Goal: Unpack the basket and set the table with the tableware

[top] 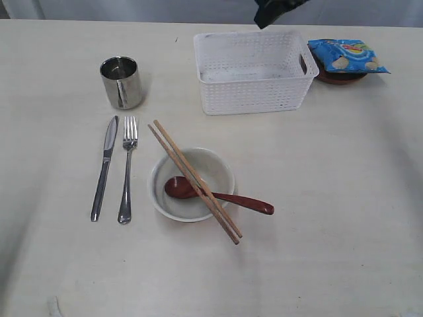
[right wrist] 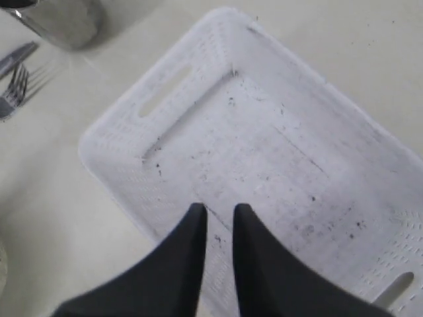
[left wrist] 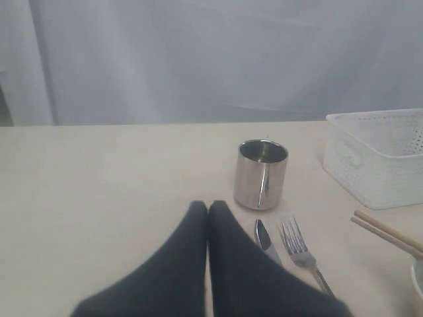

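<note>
Left to right on the table (top: 344, 198): steel cup (top: 121, 82), knife (top: 104, 168), fork (top: 127, 168), then the cream bowl (top: 158, 191) with the reddish spoon (top: 248, 202) resting in it and the chopsticks (top: 173, 149) laid across its rim. The white basket (top: 254, 92) stands behind. Right of it, the brown plate (top: 340, 79) is mostly hidden under a blue chip bag (top: 347, 56). The left gripper (left wrist: 208, 206) — fingers pressed together, holding nothing — hangs well away from the cup. The right gripper (right wrist: 220, 211) hovers over the basket's bare floor, fingers narrowly apart, gripping nothing — the exterior view shows only a dark scrap of its arm (top: 277, 10).
</note>
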You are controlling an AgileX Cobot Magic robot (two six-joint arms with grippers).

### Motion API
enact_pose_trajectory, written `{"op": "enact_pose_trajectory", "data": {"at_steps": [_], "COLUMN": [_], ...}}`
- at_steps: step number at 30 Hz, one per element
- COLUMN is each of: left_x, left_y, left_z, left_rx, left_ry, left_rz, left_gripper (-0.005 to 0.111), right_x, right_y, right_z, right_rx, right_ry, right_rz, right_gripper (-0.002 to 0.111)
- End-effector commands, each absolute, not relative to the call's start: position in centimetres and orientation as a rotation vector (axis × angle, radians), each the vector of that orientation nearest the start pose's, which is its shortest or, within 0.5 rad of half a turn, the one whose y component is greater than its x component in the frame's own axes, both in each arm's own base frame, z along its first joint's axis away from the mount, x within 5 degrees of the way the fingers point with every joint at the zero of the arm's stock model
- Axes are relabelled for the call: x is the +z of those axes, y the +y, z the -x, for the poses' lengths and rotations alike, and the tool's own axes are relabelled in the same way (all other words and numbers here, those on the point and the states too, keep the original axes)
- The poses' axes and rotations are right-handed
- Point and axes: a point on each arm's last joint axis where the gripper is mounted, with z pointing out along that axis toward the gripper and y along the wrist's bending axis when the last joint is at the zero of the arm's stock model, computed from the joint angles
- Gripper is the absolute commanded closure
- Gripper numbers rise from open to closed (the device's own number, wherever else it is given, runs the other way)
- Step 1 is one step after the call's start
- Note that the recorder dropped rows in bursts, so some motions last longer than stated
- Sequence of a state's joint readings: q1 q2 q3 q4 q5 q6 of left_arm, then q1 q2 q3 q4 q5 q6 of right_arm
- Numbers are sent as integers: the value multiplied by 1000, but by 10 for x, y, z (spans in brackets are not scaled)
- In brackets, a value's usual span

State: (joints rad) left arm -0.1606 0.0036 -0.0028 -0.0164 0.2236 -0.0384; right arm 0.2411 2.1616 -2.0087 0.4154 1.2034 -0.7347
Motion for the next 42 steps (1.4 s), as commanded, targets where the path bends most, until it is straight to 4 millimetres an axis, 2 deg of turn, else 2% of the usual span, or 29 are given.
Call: {"op": "enact_pose_trajectory", "data": {"at_steps": [1, 3, 10, 15, 17, 22, 25, 32, 34, 35, 37, 42], "left_x": [194, 194, 194, 194, 194, 194, 194, 194, 194, 194, 194, 194], "left_y": [-9, -9, -10, -10, -10, -10, -10, -10, -10, -10, -10, -10], "left_z": [-55, -55, -55, -55, -55, -55, -55, -55, -55, -55, -55, -55], "left_rx": [-170, -170, -178, -178, -178, -178, -178, -178, -178, -178, -178, -178], "left_ry": [1697, 1697, 1697, 1697, 1697, 1697, 1697, 1697, 1697, 1697, 1697, 1697], "left_rz": [-90, -90, -84, -84, -84, -84, -84, -84, -84, -84, -84, -84], "left_gripper": [107, 107, 107, 107, 107, 107, 107, 107, 107, 107, 107, 107], "right_x": [260, 263, 265, 251, 244, 220, 207, 173, 171, 174, 180, 210], "right_y": [142, 141, 149, 146, 144, 145, 146, 160, 167, 171, 177, 186], "right_z": [-447, -442, -409, -379, -373, -386, -395, -401, -402, -403, -404, -403], "right_rx": [410, 417, 426, 467, 465, 316, 279, 187, 98, 39, -36, -148], "right_ry": [2442, 2444, 2380, 2306, 2272, 2132, 2122, 2066, 1995, 1943, 1879, 1779], "right_rz": [1238, 1237, 1441, 1654, 1720, 1744, 1725, 1854, 1916, 1939, 1949, 1951], "right_gripper": [61, 52, 65, 64, 64, 64, 64, 65, 74, 90, 108, 109]}}
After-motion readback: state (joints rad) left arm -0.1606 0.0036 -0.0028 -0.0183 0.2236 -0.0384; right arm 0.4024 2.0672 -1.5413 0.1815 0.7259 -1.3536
